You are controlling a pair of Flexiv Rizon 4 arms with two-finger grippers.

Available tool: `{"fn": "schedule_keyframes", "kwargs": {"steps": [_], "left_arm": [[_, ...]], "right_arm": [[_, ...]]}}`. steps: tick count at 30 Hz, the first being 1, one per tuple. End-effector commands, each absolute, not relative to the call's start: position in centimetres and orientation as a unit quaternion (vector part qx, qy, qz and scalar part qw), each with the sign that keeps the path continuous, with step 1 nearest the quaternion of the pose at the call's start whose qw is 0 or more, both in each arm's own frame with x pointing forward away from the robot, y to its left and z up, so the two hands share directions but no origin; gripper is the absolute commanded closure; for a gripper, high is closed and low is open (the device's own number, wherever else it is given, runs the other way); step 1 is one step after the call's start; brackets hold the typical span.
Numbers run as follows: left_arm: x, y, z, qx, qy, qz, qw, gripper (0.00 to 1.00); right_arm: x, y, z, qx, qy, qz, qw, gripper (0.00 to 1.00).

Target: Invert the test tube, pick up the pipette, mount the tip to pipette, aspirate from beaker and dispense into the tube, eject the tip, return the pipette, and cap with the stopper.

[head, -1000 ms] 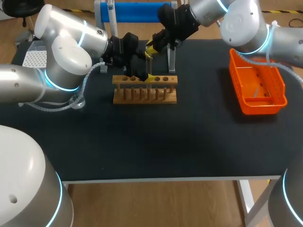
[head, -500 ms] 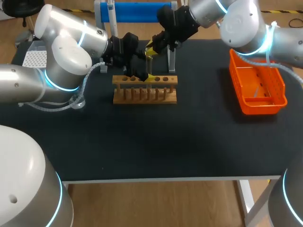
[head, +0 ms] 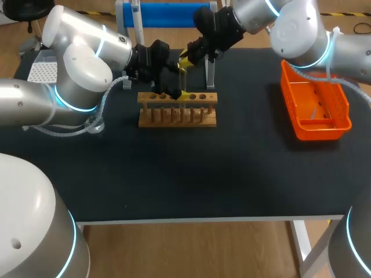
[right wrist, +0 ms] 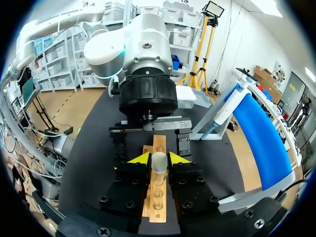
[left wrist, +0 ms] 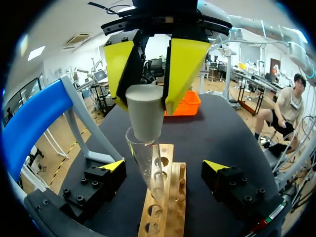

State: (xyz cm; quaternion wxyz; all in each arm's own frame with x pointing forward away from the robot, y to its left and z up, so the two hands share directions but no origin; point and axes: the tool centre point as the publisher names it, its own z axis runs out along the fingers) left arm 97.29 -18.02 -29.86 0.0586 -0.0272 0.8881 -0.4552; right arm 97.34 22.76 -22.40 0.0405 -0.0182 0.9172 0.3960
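- A dark table [head: 191,179] is seen beneath both arms, and the things on it are grouped toward its far half.
- A wooden rack [head: 197,119] is set at the middle of the table, its long side running left to right, with a row of holes along its top.
- An orange basket [head: 317,133] is placed well to the right of the rack, near the table's right edge.
- The test tube [left wrist: 149,168] is stood in one of the rack's holes, mouth upward (its glass is clear, so it is scarcely made out from above).
- The left gripper [left wrist: 165,166] is positioned low at the rack's far side, on the arm that enters from the left. Its fingers are spread wide, one on each side of the tube, and the glass is touched by neither.
- The stopper [left wrist: 144,116], a pale tapered plug, is held directly over the tube with its narrow end at the tube's mouth. How deeply it is seated cannot be told.
- The right gripper [right wrist: 158,158] is positioned above the tube, on the arm that enters from the far right. Its two yellow fingers are pressed against the stopper from opposite sides, so the plug is pinched between them.
- A blue bar [head: 168,14] on white legs is stood at the table's far edge, beyond both grippers.
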Motion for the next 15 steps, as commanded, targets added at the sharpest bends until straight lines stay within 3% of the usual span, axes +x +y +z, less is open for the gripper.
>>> {"fn": "schedule_keyframes", "kwargs": {"steps": [1,15], "left_arm": [[97.36,-18.02,-29.85,-0.027,0.888,-0.455,0.057,0.0],[97.36,-18.02,-29.85,-0.027,0.888,-0.455,0.057,0.0]], "right_arm": [[97.32,22.67,-22.46,-0.018,0.917,0.395,0.04,1.0],[97.47,22.51,-22.29,-0.013,0.914,0.403,0.048,1.0]]}}
